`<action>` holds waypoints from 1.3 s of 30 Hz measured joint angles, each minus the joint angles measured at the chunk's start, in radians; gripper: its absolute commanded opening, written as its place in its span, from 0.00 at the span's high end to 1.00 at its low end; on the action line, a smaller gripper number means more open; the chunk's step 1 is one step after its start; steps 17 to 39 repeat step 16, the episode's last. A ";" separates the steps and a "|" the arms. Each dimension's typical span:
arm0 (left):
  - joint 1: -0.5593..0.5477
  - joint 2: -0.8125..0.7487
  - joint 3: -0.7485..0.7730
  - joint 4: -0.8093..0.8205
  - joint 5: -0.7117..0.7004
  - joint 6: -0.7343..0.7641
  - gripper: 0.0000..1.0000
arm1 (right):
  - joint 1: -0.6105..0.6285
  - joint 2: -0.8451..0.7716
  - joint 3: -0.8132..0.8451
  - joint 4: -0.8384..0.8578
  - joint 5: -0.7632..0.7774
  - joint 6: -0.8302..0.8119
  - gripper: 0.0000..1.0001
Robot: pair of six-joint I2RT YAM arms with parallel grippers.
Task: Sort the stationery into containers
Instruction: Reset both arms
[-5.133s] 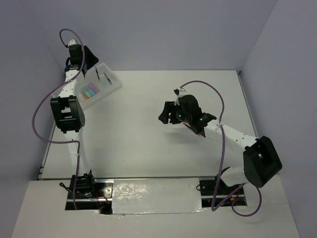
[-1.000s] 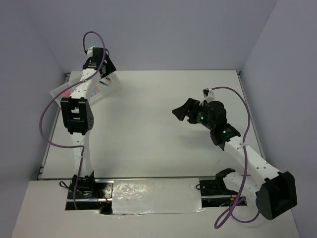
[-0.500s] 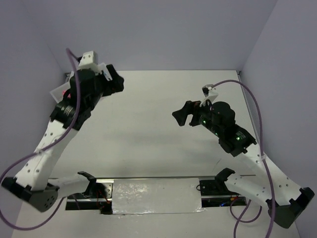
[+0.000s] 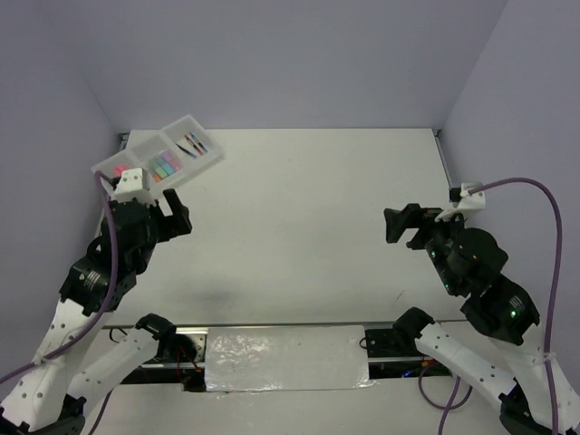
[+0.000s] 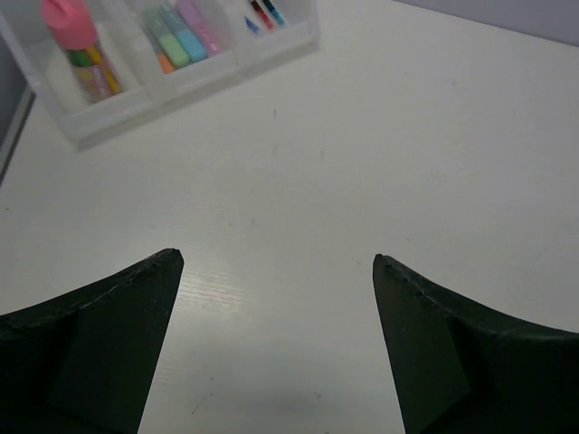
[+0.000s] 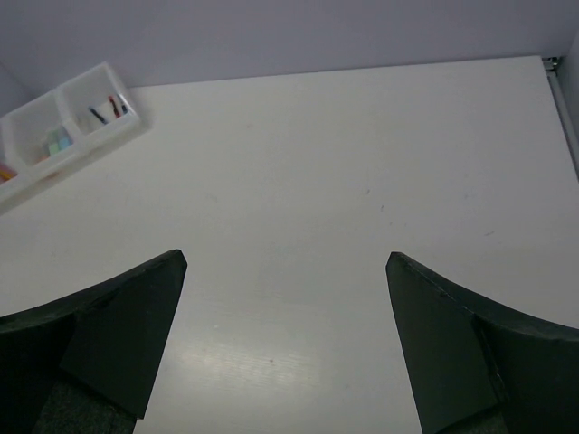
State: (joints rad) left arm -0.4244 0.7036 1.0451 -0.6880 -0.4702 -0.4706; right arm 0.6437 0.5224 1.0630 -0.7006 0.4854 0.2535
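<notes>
The walls are pale purple and the table (image 4: 299,208) is white and flat. Two robot arms reach over it from the near edge.

The tray (image 4: 207,163) sits in the far left corner of the table, turned a bit sideways. It is clear white plastic with three square boxes in a row. The pink cylinder (image 5: 77,41) is in the box at the left end. The short fat markers (image 5: 181,36) lie side by side in the middle box; green, blue and lilac show, with a bit of orange. The three thin pens (image 5: 264,11), one red and two dark blue, lie in the box at the right end.

The left gripper (image 5: 277,259) hangs over the table on the near side of the tray, not touching it. Its fingers are spread wide and hold nothing.

The right gripper (image 6: 286,257) is over the right side of the table, well apart from the tray. Its fingers are spread wide too, and nothing is between them.
</notes>
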 measured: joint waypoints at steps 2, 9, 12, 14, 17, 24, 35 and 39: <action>0.000 -0.053 -0.044 -0.003 -0.042 -0.002 0.01 | 0.000 -0.046 -0.012 -0.016 0.007 -0.014 0.00; 0.000 -0.176 -0.138 -0.015 -0.119 -0.006 0.01 | 0.000 -0.104 -0.043 -0.040 0.013 -0.032 0.00; 0.000 -0.190 -0.138 -0.015 -0.136 -0.006 0.01 | 0.000 -0.103 -0.043 -0.047 0.019 -0.032 0.00; 0.000 -0.193 -0.138 -0.015 -0.142 -0.006 0.01 | 0.000 -0.103 -0.047 -0.047 0.024 -0.031 0.00; 0.000 -0.193 -0.138 -0.015 -0.149 -0.006 0.01 | 0.000 -0.102 -0.055 -0.048 0.024 -0.031 0.00; 0.000 -0.193 -0.138 -0.015 -0.149 -0.006 0.01 | 0.000 -0.102 -0.055 -0.048 0.024 -0.031 0.00; 0.000 -0.193 -0.138 -0.015 -0.149 -0.006 0.01 | 0.000 -0.102 -0.055 -0.048 0.024 -0.031 0.00; 0.000 -0.193 -0.138 -0.015 -0.149 -0.006 0.01 | 0.000 -0.102 -0.055 -0.048 0.024 -0.031 0.00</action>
